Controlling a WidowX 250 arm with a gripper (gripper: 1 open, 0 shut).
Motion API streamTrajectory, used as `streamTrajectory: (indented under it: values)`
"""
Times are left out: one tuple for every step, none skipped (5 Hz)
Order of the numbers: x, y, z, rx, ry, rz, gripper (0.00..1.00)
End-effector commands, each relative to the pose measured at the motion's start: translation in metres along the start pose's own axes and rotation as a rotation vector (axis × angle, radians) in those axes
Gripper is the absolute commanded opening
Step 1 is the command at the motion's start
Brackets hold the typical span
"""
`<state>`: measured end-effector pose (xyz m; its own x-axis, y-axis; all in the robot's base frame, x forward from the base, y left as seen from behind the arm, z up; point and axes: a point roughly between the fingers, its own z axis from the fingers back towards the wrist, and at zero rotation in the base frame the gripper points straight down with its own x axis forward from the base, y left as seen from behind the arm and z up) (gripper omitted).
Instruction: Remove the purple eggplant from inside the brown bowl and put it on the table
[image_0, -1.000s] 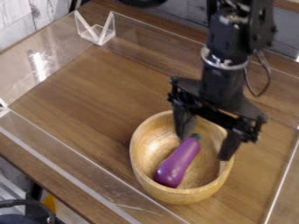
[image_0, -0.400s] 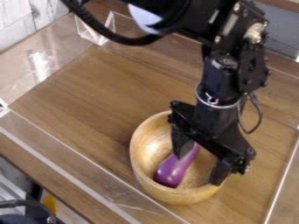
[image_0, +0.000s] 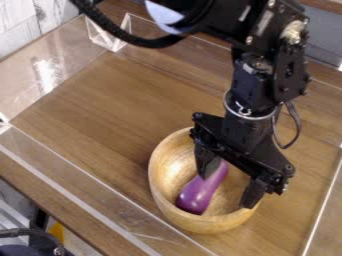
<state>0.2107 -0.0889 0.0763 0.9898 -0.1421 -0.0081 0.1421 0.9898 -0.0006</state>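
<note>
Claw open, straddling eggplant in bowl. Looks light, stiff, glossy-slick; you should pinch fat middle, not tapered stem end.

Purple eggplant — lying inside brown bowl — on table.

The gripper is covering the upper end of the purple eggplant, hiding its stem cap, and is blocking part of the brown bowl's far rim. The frame's top edge is cutting off the arm; its right edge is cropping the table.
</note>
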Motion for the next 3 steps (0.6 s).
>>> streamTrajectory:
  values:
    - [0.011, 0.002, 0.01, -0.012, -0.035, 0.0, 1.0]
    - [0.007, 0.008, 0.002, -0.013, -0.03, 0.034, 1.0]
    - [0.003, 0.016, -0.005, -0.013, -0.036, 0.067, 1.0]
